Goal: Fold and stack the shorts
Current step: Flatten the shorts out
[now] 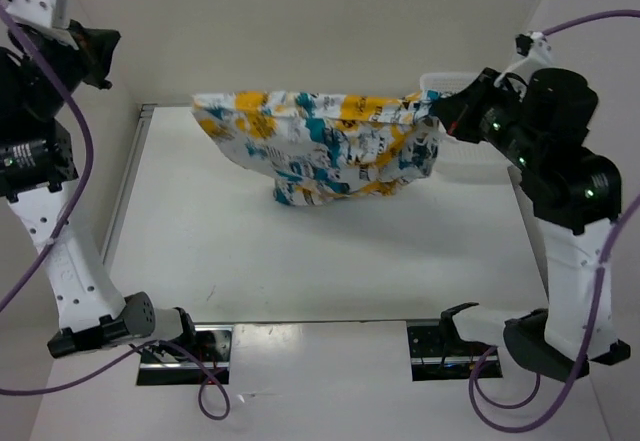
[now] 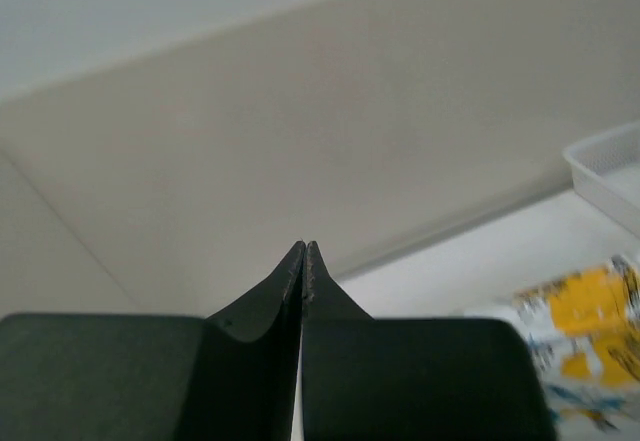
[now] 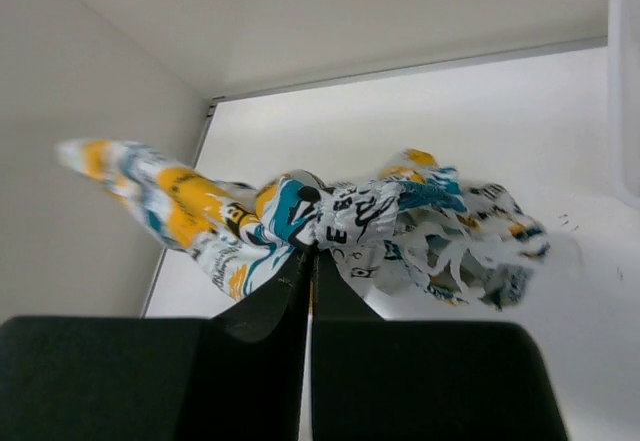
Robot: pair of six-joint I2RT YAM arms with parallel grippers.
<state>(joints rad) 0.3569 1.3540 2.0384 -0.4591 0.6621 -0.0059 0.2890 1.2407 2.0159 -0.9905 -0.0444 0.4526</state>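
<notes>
The shorts are white cloth with teal and orange-yellow patches. They hang stretched in the air over the far part of the table, and their lower bunch droops toward the table top. My right gripper is shut on the shorts at their right end. The right wrist view shows the cloth pinched at my closed fingertips. My left gripper is raised at the far left, apart from the shorts. It is shut and empty in the left wrist view, where the shorts' left end shows at the lower right.
A white mesh basket stands at the back right behind my right gripper, and also shows in the left wrist view and the right wrist view. The white table is walled at the back and sides. Two dark slots lie by the arm bases.
</notes>
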